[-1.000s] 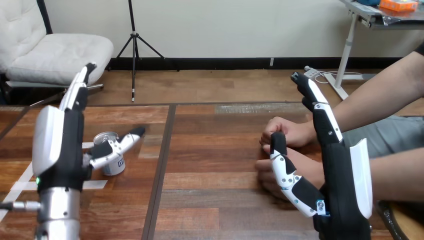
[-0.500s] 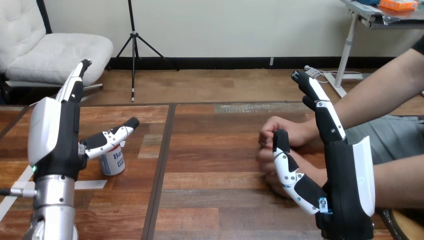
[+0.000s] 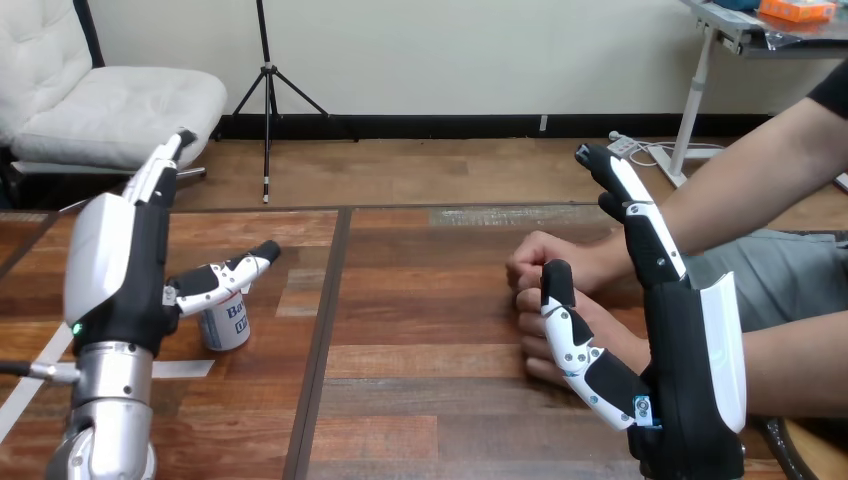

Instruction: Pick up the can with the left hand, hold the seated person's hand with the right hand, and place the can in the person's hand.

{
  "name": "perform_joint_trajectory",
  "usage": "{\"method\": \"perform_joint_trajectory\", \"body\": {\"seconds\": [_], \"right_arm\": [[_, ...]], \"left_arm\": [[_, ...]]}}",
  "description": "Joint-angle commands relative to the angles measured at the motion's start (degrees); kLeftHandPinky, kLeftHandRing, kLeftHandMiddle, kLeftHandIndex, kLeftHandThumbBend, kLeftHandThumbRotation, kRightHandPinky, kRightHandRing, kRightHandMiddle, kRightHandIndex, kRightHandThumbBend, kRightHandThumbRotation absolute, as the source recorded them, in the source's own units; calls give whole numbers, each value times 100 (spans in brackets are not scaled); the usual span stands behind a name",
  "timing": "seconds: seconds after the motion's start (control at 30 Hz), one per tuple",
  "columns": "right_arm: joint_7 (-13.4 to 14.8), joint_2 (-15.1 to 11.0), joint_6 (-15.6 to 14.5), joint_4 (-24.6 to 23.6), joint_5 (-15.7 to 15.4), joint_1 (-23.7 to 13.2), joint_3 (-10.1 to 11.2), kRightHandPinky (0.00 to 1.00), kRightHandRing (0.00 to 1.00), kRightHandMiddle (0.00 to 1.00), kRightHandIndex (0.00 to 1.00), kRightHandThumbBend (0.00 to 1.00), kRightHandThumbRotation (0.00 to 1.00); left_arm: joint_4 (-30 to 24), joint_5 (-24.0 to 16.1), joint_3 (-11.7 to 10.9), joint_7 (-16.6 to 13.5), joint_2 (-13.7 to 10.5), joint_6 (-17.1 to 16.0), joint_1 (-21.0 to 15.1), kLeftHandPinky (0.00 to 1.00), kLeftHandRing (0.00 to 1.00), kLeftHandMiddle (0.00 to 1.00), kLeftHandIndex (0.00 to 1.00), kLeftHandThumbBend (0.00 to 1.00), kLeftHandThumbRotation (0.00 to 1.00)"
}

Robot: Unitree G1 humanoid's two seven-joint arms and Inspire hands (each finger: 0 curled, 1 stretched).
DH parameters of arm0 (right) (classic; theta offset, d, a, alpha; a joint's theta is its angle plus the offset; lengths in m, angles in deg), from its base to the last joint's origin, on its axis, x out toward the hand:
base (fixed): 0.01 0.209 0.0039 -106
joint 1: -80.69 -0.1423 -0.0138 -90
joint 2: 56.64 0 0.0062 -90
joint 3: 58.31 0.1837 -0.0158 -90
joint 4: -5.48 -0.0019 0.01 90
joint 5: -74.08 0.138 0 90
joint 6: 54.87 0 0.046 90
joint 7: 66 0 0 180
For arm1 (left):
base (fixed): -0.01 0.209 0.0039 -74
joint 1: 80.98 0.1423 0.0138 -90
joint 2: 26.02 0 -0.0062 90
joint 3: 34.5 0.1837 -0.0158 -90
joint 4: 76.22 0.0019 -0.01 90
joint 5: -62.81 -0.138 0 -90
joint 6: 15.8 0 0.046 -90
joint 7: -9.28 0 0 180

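A small silver and white can [image 3: 227, 320] stands upright on the wooden table [image 3: 420, 300] at the left. My left hand [image 3: 125, 270] is raised edge-on just left of it, open, with straight fingers pointing away and its thumb [image 3: 225, 275] reaching over the can's top. My right hand [image 3: 685, 340] stands upright at the right, open, fingers straight and thumb spread. Two hands of the person rest on the table just beyond it: a loose fist [image 3: 545, 258] farther back and a second hand [image 3: 560, 325] nearer, partly hidden behind my thumb. I cannot tell whether my right hand touches them.
The person's forearms [image 3: 760, 190] come in from the right edge, one above my right hand and one behind it low at the right. A dark seam [image 3: 325, 320] runs down the table between the can and the person's hands.
My left hand drew slightly left then leaned back toward the can, its thumb staying over the can's top. The person's hands shifted a little left on the table. My right hand barely moved.
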Motion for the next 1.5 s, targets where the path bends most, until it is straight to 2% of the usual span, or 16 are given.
{"method": "perform_joint_trajectory", "body": {"seconds": [0.0, 0.47, 0.73, 0.83, 1.17, 1.47], "right_arm": [[-21, -26, 85, -13, -10, -311, 58, 88, 91, 92, 88, 18, 0], [-49, -55, 52, -59, -61, -312, 83, 89, 92, 92, 87, 18, 0], [-62, -63, 49, -78, -71, -305, 100, 90, 92, 92, 87, 18, 0], [-58, -58, 48, -80, -85, -307, 109, 90, 92, 92, 87, 18, 0], [-102, -45, -1, -111, -53, -289, 122, 90, 92, 92, 87, 18, 0], [-91, -34, 3, -115, -89, -294, 150, 91, 92, 92, 87, 19, 0]], "left_arm": [[213, -61, 158, -110, -198, 6, -536, 83, 90, 91, 90, 79, 24], [593, -9, 374, 204, -404, 279, -815, 82, 89, 91, 92, 80, 32], [799, 108, 467, 407, -470, 411, -946, 84, 90, 92, 90, 82, 35], [925, 114, 500, 414, -496, 368, -1003, 84, 90, 92, 90, 82, 36], [1188, 138, 588, 668, -529, 581, -1181, 86, 91, 93, 91, 85, 40], [1508, 108, 709, 725, -596, 666, -1355, 88, 92, 94, 92, 87, 44]]}}
